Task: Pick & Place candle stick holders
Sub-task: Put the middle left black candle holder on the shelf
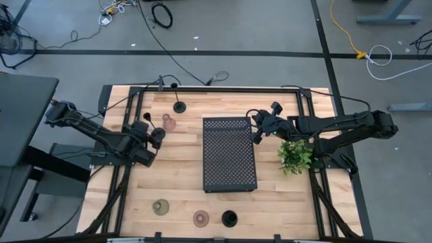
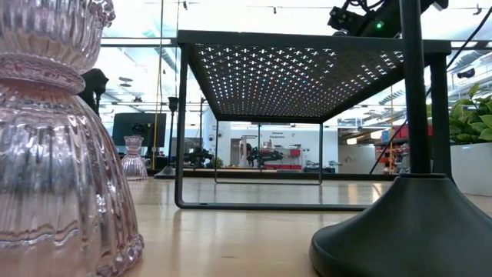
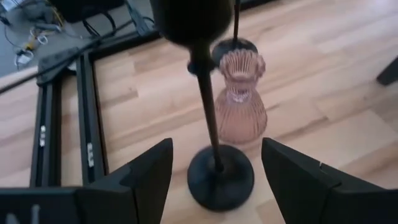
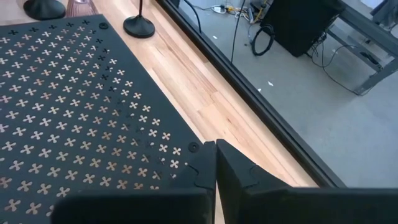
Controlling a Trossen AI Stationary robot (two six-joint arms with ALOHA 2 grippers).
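The candle stick holders are six in all: in the high view a slim black metal holder with a round base (image 1: pixel 157 134) stands at the left of the frame beside a squat pinkish ribbed glass holder (image 1: pixel 169 122), with a second slim black holder (image 1: pixel 179 106) just above them toward the upper middle; along the lower edge sit an olive translucent holder (image 1: pixel 160 206), another pinkish glass holder (image 1: pixel 201 218) and a third black holder (image 1: pixel 229 217), in a row from left to right. The left gripper (image 1: pixel 150 137) is at the first black holder; in the left wrist view its two dark fingers (image 3: pixel 149 174) stand apart on either side of the round base (image 3: pixel 221 177), clear of it, with the pink ribbed holder (image 3: pixel 240 99) just behind the stem. The black perforated metal tray (image 1: pixel 229 154) fills the middle of the wooden table (image 1: pixel 175 182). The right gripper (image 1: pixel 258 133) rests at the tray's upper right edge, its fingers pressed together and holding nothing, as the right wrist view shows (image 4: pixel 216 163). A small green leafy plant (image 1: pixel 295 156) stands right of the tray, below the right arm.
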